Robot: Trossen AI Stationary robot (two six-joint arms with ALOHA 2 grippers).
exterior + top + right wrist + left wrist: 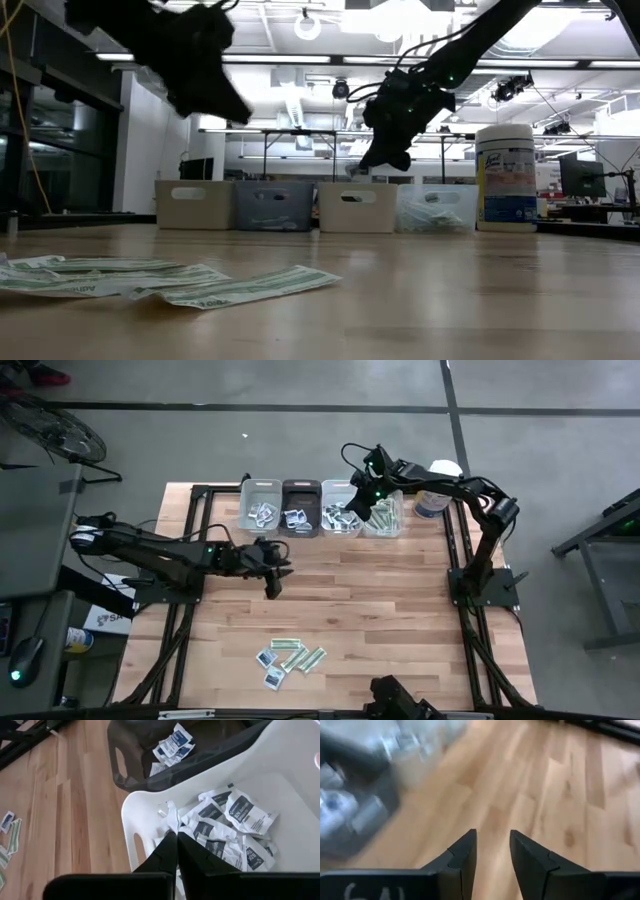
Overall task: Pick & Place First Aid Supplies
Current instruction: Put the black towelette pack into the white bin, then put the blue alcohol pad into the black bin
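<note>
L tool (272,572) hung above the bare tabletop (400,600) mid-width, fingers a bit apart, nothing between them (clear in L wrist view (492,851)). From it the loose first aid packets (288,658) lay toward the near edge, slightly to the R: a small cluster flat on the wood, green-and-white strips + squarish white/blue ones. Strips' long axes ran roughly diagonal in high view, so wrist yaw would likely need matching. L tool was clearly the nearer one; R tool well apart from the pile.

R tool (357,498) was over the far row of bins, fingers pressed together (176,851), holding a small white packet, above the white bin (300,780) full of white/blue packets, next to the dark bin (127,765). Looked like a drop about to happen, as a guess. Clear bin (386,515) w/ green strips and white canister (438,485) sat further R.

Next pick prob. L arm's: move toward near edge, descend on cluster.
</note>
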